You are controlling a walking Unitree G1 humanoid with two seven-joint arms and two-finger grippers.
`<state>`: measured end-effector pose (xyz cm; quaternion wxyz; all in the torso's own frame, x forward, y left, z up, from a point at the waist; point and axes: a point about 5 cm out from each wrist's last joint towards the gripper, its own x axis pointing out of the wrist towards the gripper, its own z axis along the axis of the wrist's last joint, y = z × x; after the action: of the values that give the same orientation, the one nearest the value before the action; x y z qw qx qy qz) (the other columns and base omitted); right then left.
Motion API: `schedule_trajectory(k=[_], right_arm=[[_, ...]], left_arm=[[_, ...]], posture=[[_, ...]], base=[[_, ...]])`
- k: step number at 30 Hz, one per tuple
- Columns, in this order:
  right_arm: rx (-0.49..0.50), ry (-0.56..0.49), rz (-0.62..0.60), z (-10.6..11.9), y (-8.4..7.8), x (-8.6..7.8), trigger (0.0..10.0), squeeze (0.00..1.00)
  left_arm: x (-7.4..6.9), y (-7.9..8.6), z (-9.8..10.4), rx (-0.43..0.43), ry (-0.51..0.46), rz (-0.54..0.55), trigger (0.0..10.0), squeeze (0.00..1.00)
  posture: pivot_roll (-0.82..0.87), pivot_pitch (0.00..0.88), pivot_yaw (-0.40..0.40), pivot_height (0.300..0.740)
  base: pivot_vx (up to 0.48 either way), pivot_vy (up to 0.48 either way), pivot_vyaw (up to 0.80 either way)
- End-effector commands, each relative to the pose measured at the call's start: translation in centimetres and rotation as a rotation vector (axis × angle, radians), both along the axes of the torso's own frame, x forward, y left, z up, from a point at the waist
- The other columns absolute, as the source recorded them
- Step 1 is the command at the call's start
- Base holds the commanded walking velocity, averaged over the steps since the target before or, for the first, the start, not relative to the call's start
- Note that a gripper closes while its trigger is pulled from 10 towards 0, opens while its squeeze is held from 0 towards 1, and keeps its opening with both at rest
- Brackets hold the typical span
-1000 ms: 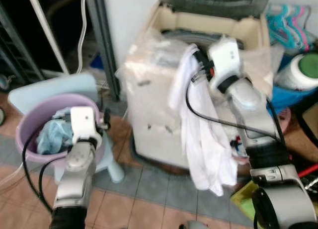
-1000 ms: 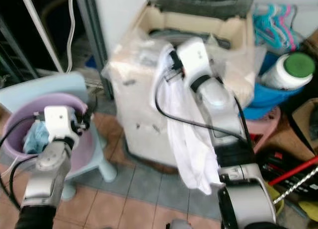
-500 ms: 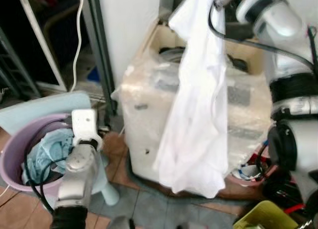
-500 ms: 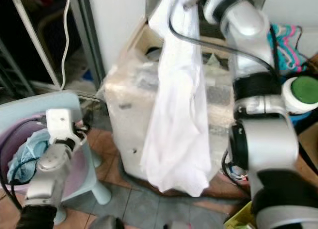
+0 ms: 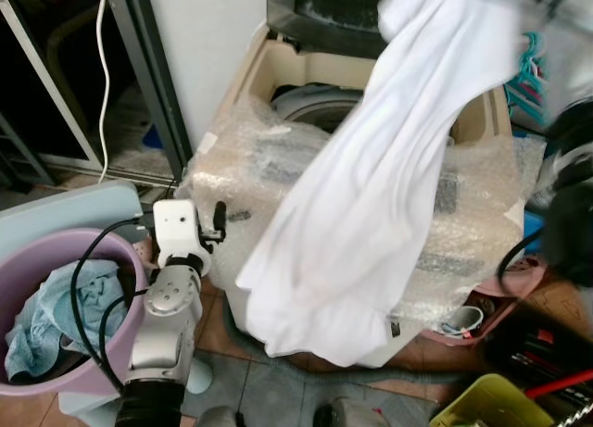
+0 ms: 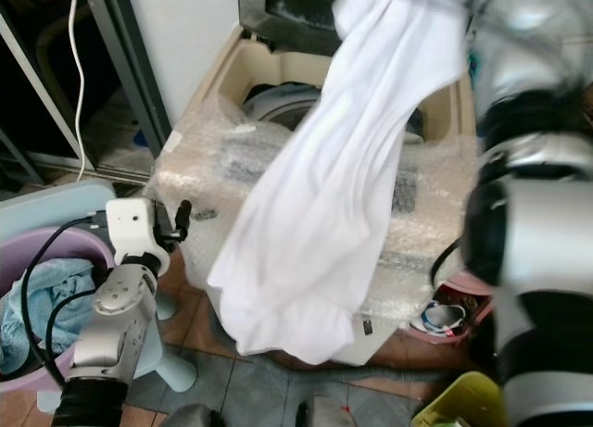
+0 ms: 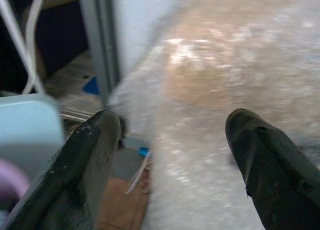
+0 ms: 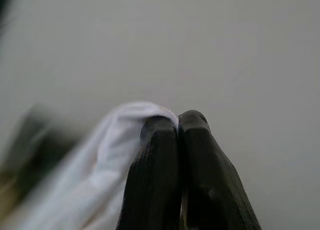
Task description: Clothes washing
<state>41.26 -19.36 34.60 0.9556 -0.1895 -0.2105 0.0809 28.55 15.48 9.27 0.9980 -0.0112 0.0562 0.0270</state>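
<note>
Right wrist view: the right pincer [image 8: 177,121] has its two black fingers pressed together on a fold of the large white cotton garment [image 5: 389,177], which trails away from the fingertips. The cloth sits right at the tips, pinched between them, not wrapped around them.

From the head cameras the garment hangs high over the cream top-loading washing machine wrapped in clear bubble film [image 5: 278,177]. Its upper end is at the top edge of the picture, where the blurred right arm holds it. Its lower hem drapes down across the machine's front, close to the tiled floor [image 5: 269,390]. The lifted height looks meant to bring the long cloth clear of the rim so that it can be lowered into the open drum [image 5: 320,103]. Much of the fabric is outside the opening, so I judge the loading step to be under way and not finished.

The left pincer [image 7: 172,140] is spread wide and holds nothing. It sits low beside the machine's wrapped front, near the round lilac plastic basin [image 5: 46,260]. The basin rests on a pale blue plastic stool [image 5: 65,200] and holds crumpled light blue cloth [image 5: 46,307], probably the next load.
</note>
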Motion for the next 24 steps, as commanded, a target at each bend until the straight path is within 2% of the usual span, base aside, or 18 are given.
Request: schedule_trajectory(k=[1, 2, 7, 11, 14, 17, 21, 24], right_arm=[[-0.022, 0.04, 0.002, -0.6, 0.0, 0.2, 10.0, 0.0], [-0.012, 0.095, 0.007, -2.3, 0.1, 0.4, 10.0, 0.0], [0.036, 0.236, 0.047, -5.5, 0.5, 0.6, 10.0, 0.0], [-0.001, 0.339, 0.056, -8.1, 0.6, 0.6, 10.0, 0.0], [0.003, 0.351, 0.048, -8.4, 0.6, 0.6, 10.0, 0.0], [0.034, 0.411, 0.023, -9.8, 0.4, 0.5, 10.0, 0.0], [0.04, 0.453, 0.053, -10.8, 0.8, 0.3, 10.0, 0.0], [0.093, 0.391, 0.128, -11.1, 1.5, -0.3, 10.0, 0.0]], left_arm=[[-0.2, 0.3, 0.0, 0.004, 0.001, 0.01, 10.0, 0.0], [-0.1, 0.2, 0.0, 0.005, 0.003, 0.004, 10.0, 0.0], [0.0, 0.0, 0.0, 0.004, 0.004, -0.005, 10.0, 0.0], [0.0, 0.0, 0.0, 0.005, 0.004, -0.006, 10.0, 0.0], [0.0, 0.0, 0.1, 0.005, 0.004, -0.004, 10.0, 0.0], [-0.1, 0.1, 0.0, 0.006, 0.008, 0.0, 10.0, 0.0], [-0.1, 0.0, 0.0, 0.007, 0.013, -0.004, 10.0, 0.0], [-0.3, 0.0, 0.0, 0.011, 0.02, -0.002, 10.0, 0.0]], posture=[[-0.05, 0.0, -0.007, 0.74], [-0.05, 0.0, -0.003, 0.74], [-0.05, 0.0, -0.001, 0.74], [-0.05, 0.0, -0.003, 0.74], [-0.05, 0.0, -0.002, 0.74], [-0.05, 0.0, -0.001, 0.74], [-0.04, 0.0, -0.001, 0.74], [-0.04, 0.0, -0.005, 0.74]], base=[[0.0, 0.0, 0.0], [0.0, 0.0, 0.0], [0.0, 0.0, 0.0], [0.0, 0.0, 0.0], [0.0, 0.0, 0.0], [0.0, 0.0, 0.0], [0.0, 0.0, 0.0], [0.0, 0.0, 0.0]])
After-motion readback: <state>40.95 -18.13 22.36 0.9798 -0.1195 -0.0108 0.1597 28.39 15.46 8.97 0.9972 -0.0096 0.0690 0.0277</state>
